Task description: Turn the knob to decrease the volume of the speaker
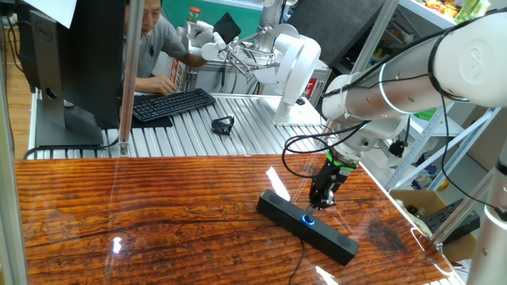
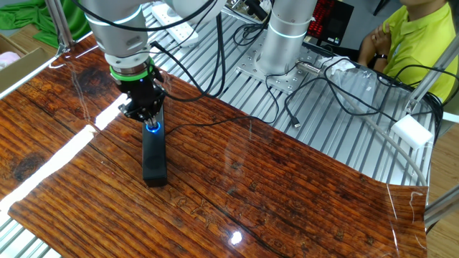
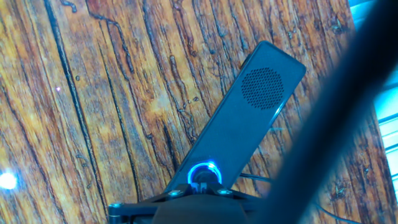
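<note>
The speaker is a long matte-black bar lying diagonally on the wooden table. It also shows in the other fixed view and the hand view. The knob glows with a blue ring mid-top; it also shows in the other fixed view and the hand view. My gripper points straight down right over the knob, its tips at the ring's edge in the hand view. The fingers stand close together with only a thin gap. I cannot tell whether they touch the knob.
A thin black cable runs from the speaker toward the front table edge. A black keyboard, a monitor and a seated person are at the back left. A white desk fan stands on the metal bench behind.
</note>
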`<state>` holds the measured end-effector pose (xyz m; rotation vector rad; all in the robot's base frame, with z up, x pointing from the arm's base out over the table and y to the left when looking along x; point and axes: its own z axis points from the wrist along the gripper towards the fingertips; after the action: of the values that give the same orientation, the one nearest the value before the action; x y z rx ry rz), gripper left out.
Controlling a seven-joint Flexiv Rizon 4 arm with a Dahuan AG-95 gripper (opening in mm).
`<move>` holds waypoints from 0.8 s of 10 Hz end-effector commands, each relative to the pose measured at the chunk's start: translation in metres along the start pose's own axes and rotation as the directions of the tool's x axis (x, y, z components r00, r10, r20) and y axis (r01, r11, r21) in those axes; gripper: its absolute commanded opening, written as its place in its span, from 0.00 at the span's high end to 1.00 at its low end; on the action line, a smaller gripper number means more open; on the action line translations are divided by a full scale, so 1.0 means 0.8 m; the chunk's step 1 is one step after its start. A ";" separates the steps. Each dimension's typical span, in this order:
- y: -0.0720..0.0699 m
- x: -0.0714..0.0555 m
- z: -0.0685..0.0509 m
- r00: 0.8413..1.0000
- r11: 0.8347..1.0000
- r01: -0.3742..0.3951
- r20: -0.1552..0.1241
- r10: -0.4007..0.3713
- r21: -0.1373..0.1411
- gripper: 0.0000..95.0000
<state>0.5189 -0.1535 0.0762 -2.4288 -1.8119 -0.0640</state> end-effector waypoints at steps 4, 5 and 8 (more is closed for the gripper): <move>-0.001 -0.001 0.004 1.000 1.000 -0.003 0.002 0.003 -0.003 0.60; -0.001 -0.001 0.004 1.000 1.000 0.003 0.003 -0.003 -0.003 0.40; -0.001 -0.001 0.004 1.000 1.000 0.004 0.003 -0.004 -0.003 0.40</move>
<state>0.5176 -0.1536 0.0729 -2.4280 -1.8196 -0.0632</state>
